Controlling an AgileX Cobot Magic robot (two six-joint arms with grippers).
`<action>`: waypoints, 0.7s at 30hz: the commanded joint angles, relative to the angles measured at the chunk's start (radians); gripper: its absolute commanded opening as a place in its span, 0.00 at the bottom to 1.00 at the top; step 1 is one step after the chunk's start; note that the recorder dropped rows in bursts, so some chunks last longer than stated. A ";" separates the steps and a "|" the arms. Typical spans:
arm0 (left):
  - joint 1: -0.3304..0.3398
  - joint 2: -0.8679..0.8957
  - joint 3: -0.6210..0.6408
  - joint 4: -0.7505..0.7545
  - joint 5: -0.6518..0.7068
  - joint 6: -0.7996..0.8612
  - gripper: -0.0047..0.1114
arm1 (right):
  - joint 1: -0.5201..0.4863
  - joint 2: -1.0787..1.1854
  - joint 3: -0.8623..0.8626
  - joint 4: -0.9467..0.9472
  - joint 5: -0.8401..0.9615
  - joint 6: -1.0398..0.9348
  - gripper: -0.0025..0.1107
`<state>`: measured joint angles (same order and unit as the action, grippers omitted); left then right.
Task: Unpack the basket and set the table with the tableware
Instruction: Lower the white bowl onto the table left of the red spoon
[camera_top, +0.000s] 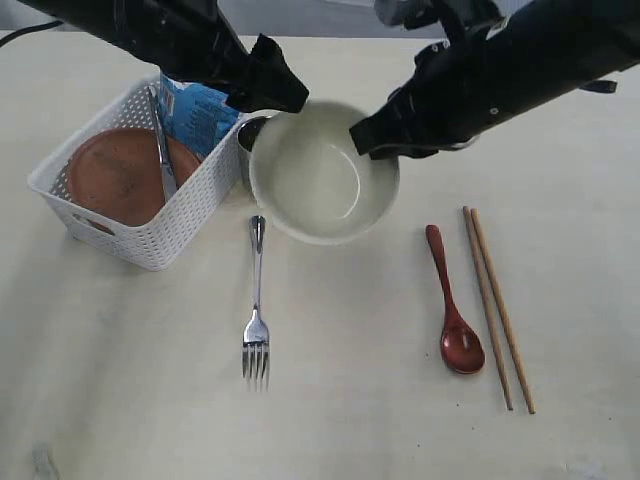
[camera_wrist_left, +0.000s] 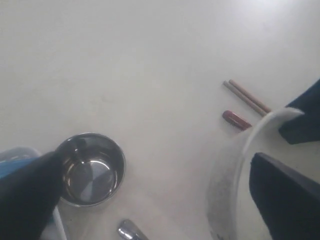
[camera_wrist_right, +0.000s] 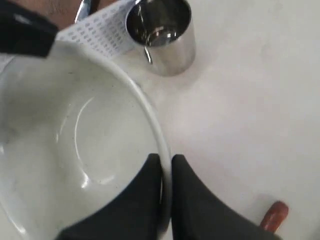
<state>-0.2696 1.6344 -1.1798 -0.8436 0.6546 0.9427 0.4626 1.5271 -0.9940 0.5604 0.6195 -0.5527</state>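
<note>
A: Where's bowl (camera_top: 320, 175)?
B: Just beside basket (camera_top: 150, 240). R gripper (camera_wrist_right: 166, 170) pinches rim on side away from basket; L gripper (camera_top: 272, 95) wide open at basket-side rim, holds nothing.
A: So R moves it, prob.

— How is the left arm (camera_top: 160, 35) looking?
— Matte black, bulky, angular; the right arm (camera_top: 520, 60) is matching it.
— Anything else?
— A thin black cable (camera_top: 25, 33) is showing, and dark fingers (camera_wrist_right: 142, 200) are tapering.
</note>
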 joint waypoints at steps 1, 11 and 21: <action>-0.002 -0.006 -0.008 0.005 -0.003 0.008 0.85 | -0.001 -0.005 0.069 0.003 0.028 -0.008 0.02; -0.002 -0.006 -0.008 0.005 -0.003 0.011 0.85 | -0.001 -0.005 0.206 -0.004 0.035 -0.034 0.02; -0.002 -0.006 -0.008 0.005 0.004 0.019 0.85 | -0.001 -0.005 0.293 0.019 -0.072 -0.035 0.02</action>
<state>-0.2696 1.6344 -1.1798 -0.8436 0.6546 0.9573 0.4626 1.5271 -0.7059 0.5665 0.5666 -0.5776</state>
